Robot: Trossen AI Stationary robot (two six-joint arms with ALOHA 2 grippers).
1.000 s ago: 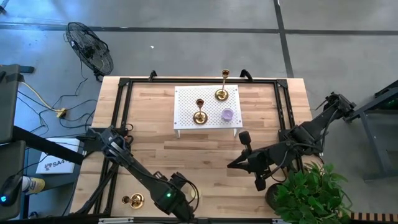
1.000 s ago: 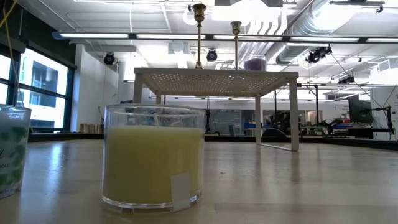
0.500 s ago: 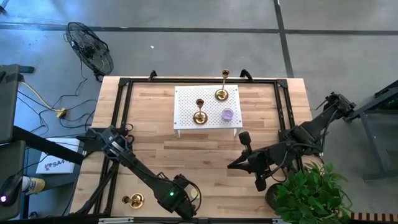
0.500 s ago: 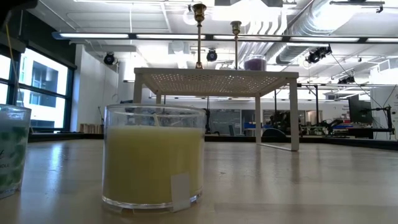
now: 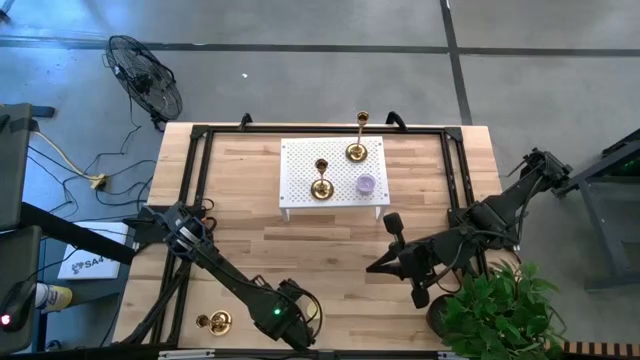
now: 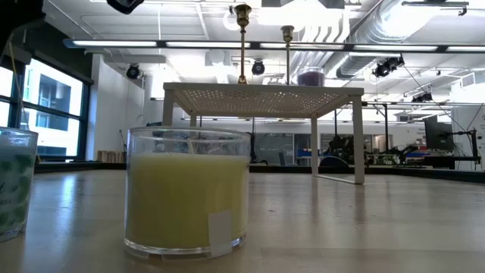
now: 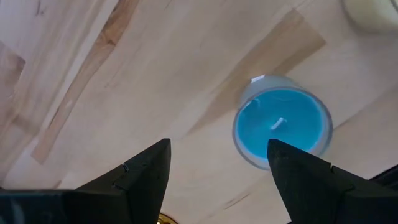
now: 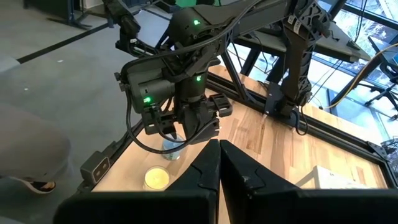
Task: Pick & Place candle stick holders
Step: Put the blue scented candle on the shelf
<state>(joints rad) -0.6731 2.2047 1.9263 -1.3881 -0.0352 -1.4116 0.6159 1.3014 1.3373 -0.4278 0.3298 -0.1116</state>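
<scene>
Two gold candle stick holders [image 5: 321, 186] [image 5: 356, 150] stand upright on their round bases on a white perforated stand [image 5: 300, 160]; in the low view their slim stems [image 6: 242, 42] [image 6: 287, 49] rise above it. A third gold holder [image 5: 215, 321] stands on the table near the front left corner. My left gripper [image 5: 296, 320] hovers open and empty near the front edge, above a blue candle in a glass [image 7: 283, 127]; it also shows in the left wrist view [image 7: 217, 180]. My right gripper [image 5: 373, 266] is shut and empty above the table's right middle.
A yellow candle jar [image 6: 186, 189] and a green-patterned glass [image 6: 14, 182] stand close to the low camera. A small purple candle [image 5: 366, 184] sits on the stand. A black frame [image 5: 196, 170] borders the table, and a potted plant [image 5: 495, 305] stands at the front right.
My left gripper has come down a little toward the table, staying open and empty. Nothing else has moved.
</scene>
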